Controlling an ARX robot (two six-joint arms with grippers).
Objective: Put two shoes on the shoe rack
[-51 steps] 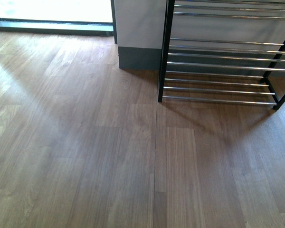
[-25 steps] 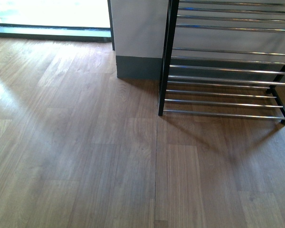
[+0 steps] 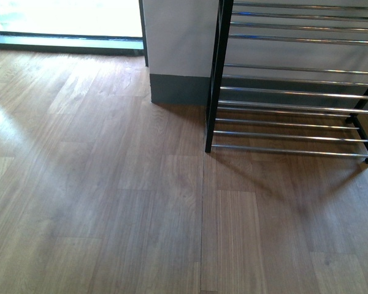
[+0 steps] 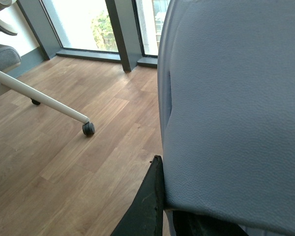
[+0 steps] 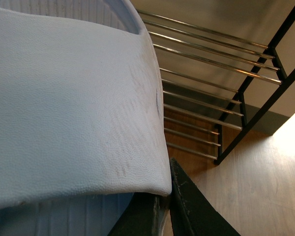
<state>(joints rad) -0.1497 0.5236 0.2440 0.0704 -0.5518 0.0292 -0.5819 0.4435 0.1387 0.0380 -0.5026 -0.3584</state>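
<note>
The black shoe rack (image 3: 216, 73) with thin chrome bars stands on the wooden floor at the upper right of the front view; it also shows in the right wrist view (image 5: 246, 103). No grey knit sneakers are in view. My left gripper (image 4: 160, 211) is shut on a pale blue slide slipper (image 4: 231, 98) that fills most of the left wrist view. My right gripper (image 5: 167, 206) is shut on another pale blue slide slipper (image 5: 69, 113), held above the floor near the rack. Neither arm shows in the front view.
A grey-skirted wall corner (image 3: 178, 61) stands left of the rack, with a bright window sill (image 3: 61, 40) beyond. An office chair's white leg and castor (image 4: 88, 129) rest on the floor in the left wrist view, near dark window frames (image 4: 122, 34).
The front view has shifted: the rack and the wall corner sit lower in the picture than a second ago. No arm entered that view.
</note>
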